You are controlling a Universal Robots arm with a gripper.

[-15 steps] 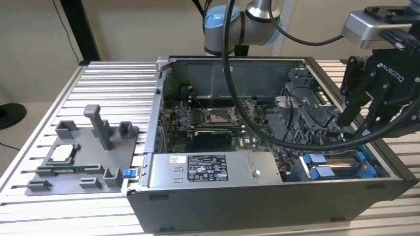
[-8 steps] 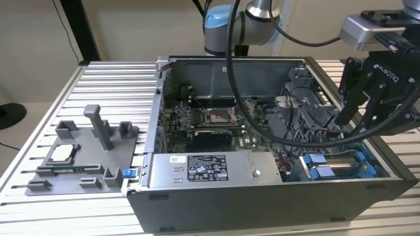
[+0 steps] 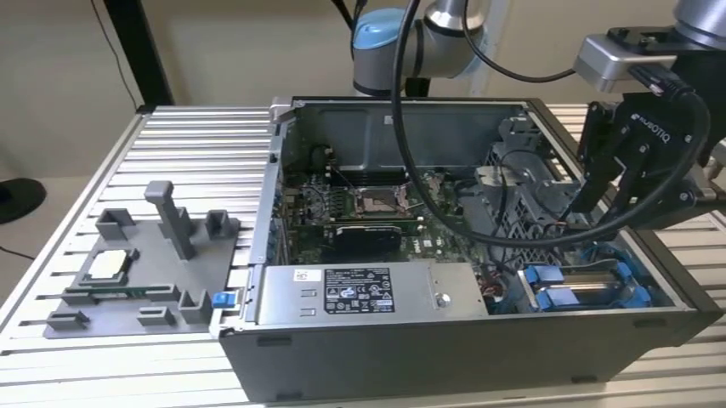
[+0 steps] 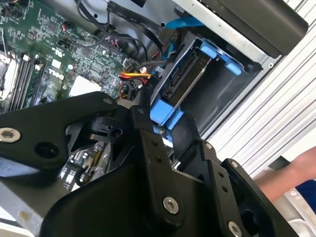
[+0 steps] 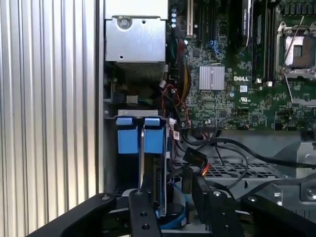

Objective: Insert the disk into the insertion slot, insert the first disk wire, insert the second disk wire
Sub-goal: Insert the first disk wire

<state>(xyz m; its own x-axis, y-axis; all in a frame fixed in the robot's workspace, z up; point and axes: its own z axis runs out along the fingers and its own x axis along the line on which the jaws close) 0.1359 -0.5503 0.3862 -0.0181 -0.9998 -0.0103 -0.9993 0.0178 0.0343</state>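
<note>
Hovering my gripper (image 5: 170,190), fingers spread, above the seated disk (image 5: 159,177) | wire step, judged: I keep the disk wire (image 5: 196,159) square, pressing gently.

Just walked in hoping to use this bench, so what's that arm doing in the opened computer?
The robot arm's gripper reaches into the open computer case, right at the disk. The disk, in its blue carrier, stands on edge in the insertion slot. A black connector on red and yellow wires hangs close beside the disk. Whether it is plugged in cannot be told.
</note>
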